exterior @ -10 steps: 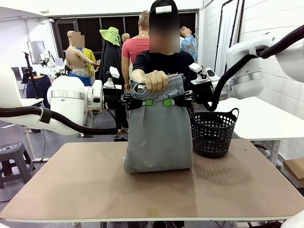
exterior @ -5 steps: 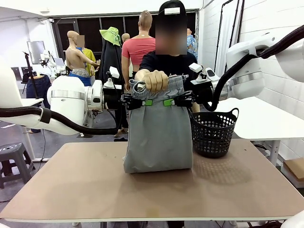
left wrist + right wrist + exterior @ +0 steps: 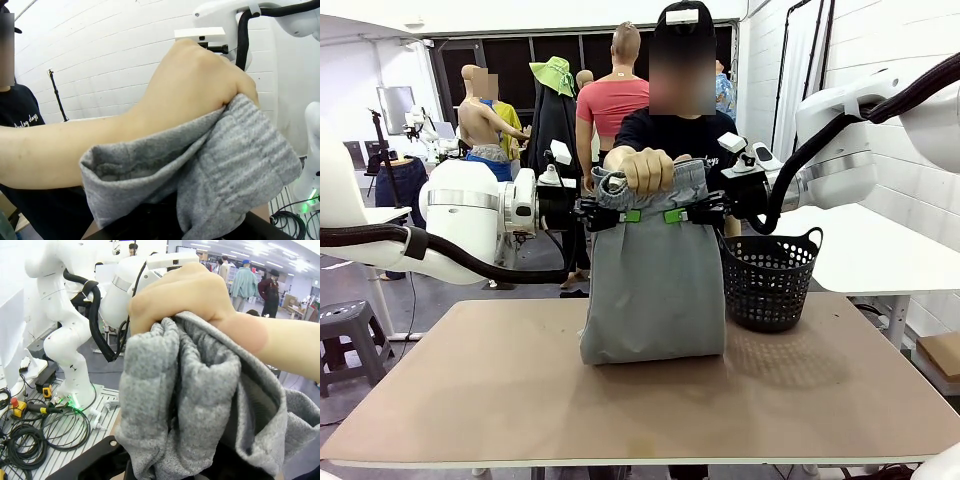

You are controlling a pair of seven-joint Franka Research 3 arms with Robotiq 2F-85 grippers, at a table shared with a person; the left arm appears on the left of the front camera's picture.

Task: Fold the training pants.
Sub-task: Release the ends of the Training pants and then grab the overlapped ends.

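The light grey training pants (image 3: 653,285) hang upright above the table, their lower fold resting on the brown tabletop (image 3: 520,390). My left gripper (image 3: 620,215) is shut on the left side of the pants just under the waistband, and my right gripper (image 3: 682,213) is shut on the right side. A person's hand (image 3: 647,170) clutches the gathered waistband from above. In the left wrist view the hand (image 3: 190,85) bunches the grey pants (image 3: 235,165) close up. In the right wrist view the hand (image 3: 185,295) grips the bunched pants (image 3: 200,405).
A black mesh basket (image 3: 770,280) stands on the table just right of the pants. The person (image 3: 670,130) stands at the far side behind the pants. The table's left side and front lie bare.
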